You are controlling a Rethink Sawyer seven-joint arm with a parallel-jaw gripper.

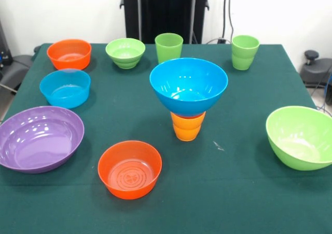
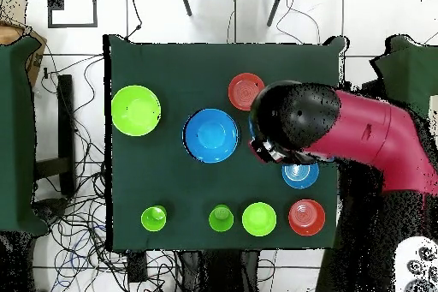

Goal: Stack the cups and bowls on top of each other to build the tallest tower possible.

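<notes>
The tower stands mid-table: a blue bowl (image 1: 188, 84) (image 2: 210, 134) sits upright on an orange cup (image 1: 188, 126). Around it lie a purple bowl (image 1: 39, 138), a light blue bowl (image 1: 65, 87) (image 2: 301, 174), two orange bowls (image 1: 129, 169) (image 1: 68, 53), a small lime bowl (image 1: 125, 52) (image 2: 258, 218) and a large lime bowl (image 1: 301, 136) (image 2: 135, 110). Two green cups (image 1: 168, 47) (image 1: 245, 52) stand at the far edge. The arm does not show in the front view. In the overhead view the red and black arm (image 2: 342, 130) hangs high over the purple bowl's side and hides that bowl and the gripper's end.
The green tablecloth (image 1: 233, 182) covers the whole table. A black stand (image 1: 166, 11) stands behind the far edge. Cables lie on the floor around the table.
</notes>
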